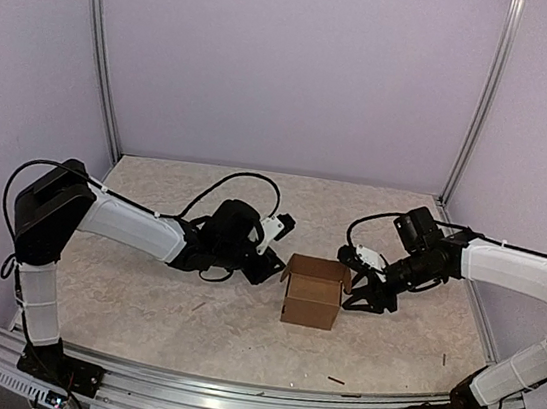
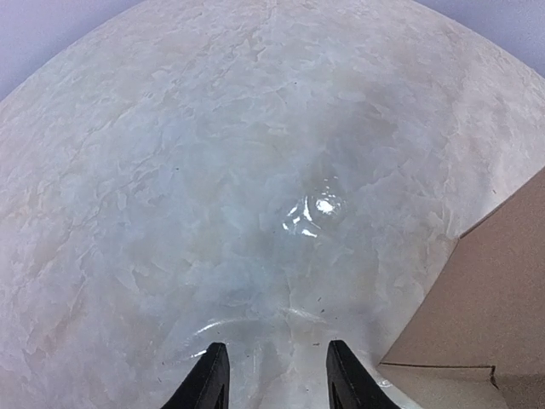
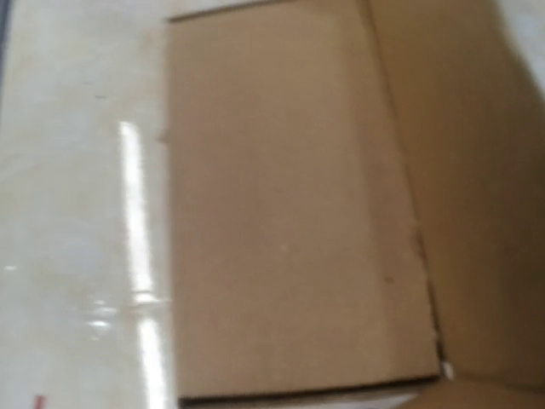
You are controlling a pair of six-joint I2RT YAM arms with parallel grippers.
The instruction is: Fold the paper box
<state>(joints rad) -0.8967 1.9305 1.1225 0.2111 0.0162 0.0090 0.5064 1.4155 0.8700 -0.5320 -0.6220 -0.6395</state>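
The paper box (image 1: 313, 290) is plain brown cardboard and stands mid-table, folded into a small box with its top flaps partly raised. My left gripper (image 1: 274, 263) sits just left of it, low over the table. In the left wrist view the left gripper (image 2: 277, 379) is open and empty, with the box's side panel (image 2: 490, 307) at the right edge. My right gripper (image 1: 368, 293) is at the box's right side, its fingers spread. The right wrist view is filled by a box panel (image 3: 289, 221), and no fingers show there.
Small dark stick-like scraps lie on the marbled table near the front (image 1: 336, 380), left of the box (image 1: 198, 306) and at the right (image 1: 443, 359). Purple walls with metal posts (image 1: 106, 61) enclose the table. A metal rail (image 1: 247, 403) runs along the near edge.
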